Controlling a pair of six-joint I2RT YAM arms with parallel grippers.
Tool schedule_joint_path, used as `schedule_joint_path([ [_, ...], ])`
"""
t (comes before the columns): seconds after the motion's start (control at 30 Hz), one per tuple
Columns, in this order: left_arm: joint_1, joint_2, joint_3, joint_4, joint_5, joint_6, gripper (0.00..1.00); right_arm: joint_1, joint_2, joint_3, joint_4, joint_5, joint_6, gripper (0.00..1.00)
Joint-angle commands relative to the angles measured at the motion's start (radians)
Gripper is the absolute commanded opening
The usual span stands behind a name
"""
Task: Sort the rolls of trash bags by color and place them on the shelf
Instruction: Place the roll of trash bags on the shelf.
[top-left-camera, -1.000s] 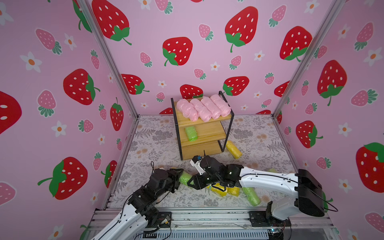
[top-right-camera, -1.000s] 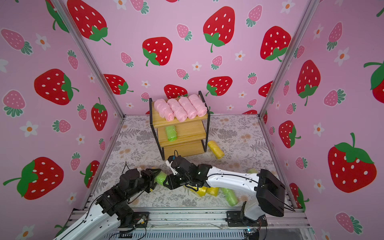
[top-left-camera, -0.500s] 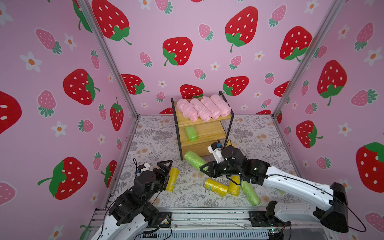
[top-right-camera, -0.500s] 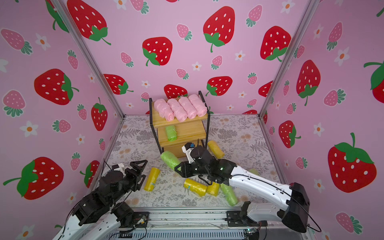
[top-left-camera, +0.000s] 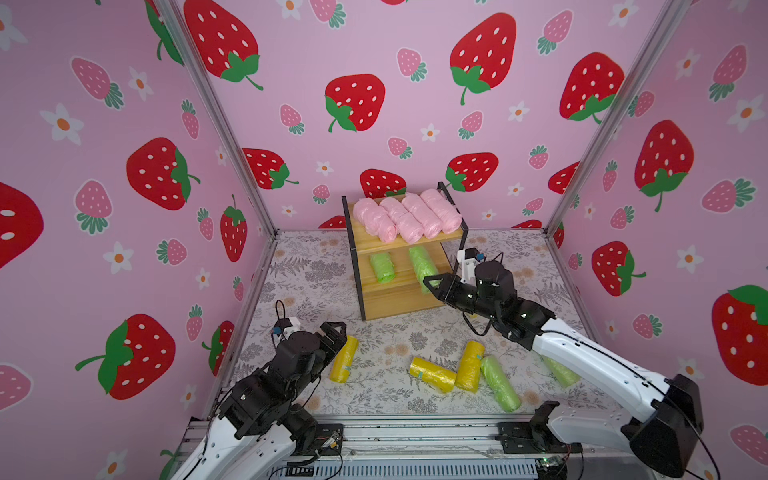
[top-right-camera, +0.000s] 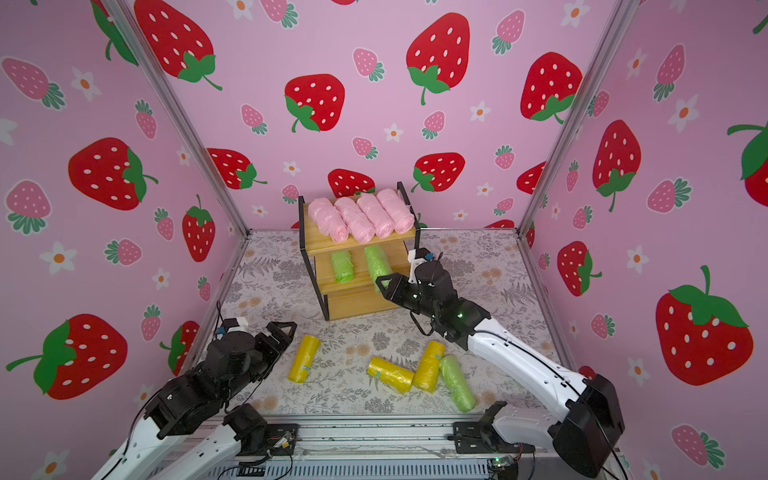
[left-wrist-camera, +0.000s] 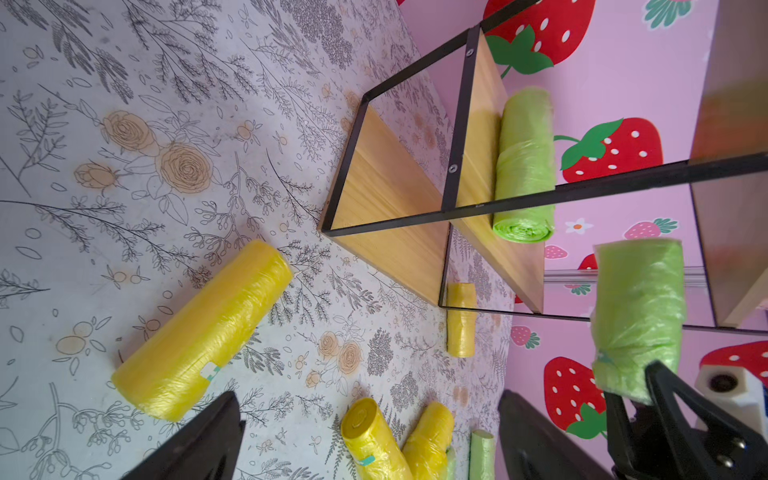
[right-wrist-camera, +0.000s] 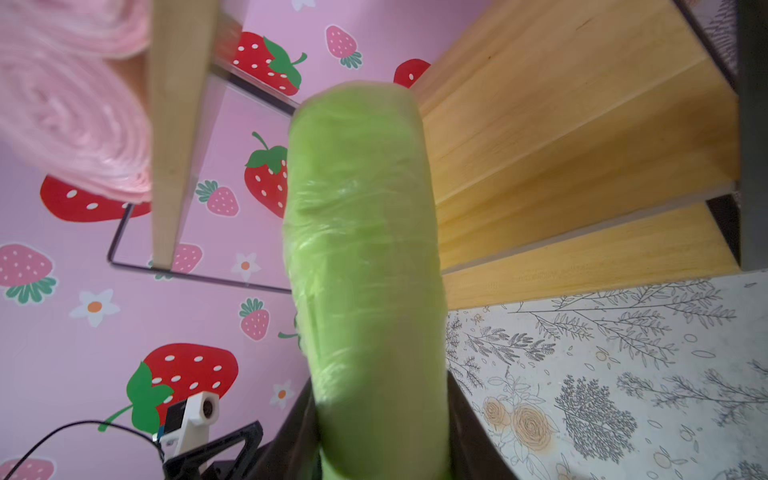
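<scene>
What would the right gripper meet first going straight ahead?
The right gripper's held green roll leads into the shelf's middle tier; likely that roll rubs the middle board first. The other green roll lies off to one side. Depth unclear.

1. Left arm (top-left-camera: 266, 390) and right arm (top-left-camera: 582, 353): glossy white links, black cylindrical joint housings.
2. Left gripper (top-left-camera: 336, 330) and right gripper (top-left-camera: 430, 286): matte black, open-frame triangular fingers (left-wrist-camera: 660, 382), screw heads at the finger root.
3. Left wrist camera (top-left-camera: 292, 322) and right wrist camera (top-left-camera: 468, 261): small white blocks with blue plugs.
4. Thin black cable loop (top-left-camera: 478, 330) at the right wrist; another on the left.
5. Green light (top-right-camera: 457, 315) on a black joint of the right arm.
6. Bulky black shoulder housing (top-left-camera: 665, 432).
</scene>
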Motion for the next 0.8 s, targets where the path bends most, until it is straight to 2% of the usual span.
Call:
schedule_joint_path([
  [0.0,0.004,0.013,0.042,-0.034,0.001,0.064,1.00,-0.016,0.054,0.030,0.164,-0.012,0.062,0.00],
  [0.23,0.005,0.023,0.043,-0.060,-0.015,0.112,1.00,-0.050,0.217,0.145,0.224,-0.048,0.068,0.00],
  [0.47,0.037,0.079,0.013,-0.068,0.050,0.131,1.00,-0.079,0.340,0.249,0.227,-0.107,0.080,0.00],
  [0.67,0.136,0.177,0.011,-0.071,0.191,0.191,1.00,-0.090,0.398,0.302,0.202,-0.130,0.080,0.25],
  [0.77,0.166,0.214,0.012,-0.081,0.221,0.214,1.00,-0.091,0.430,0.323,0.191,-0.149,0.084,0.32],
])
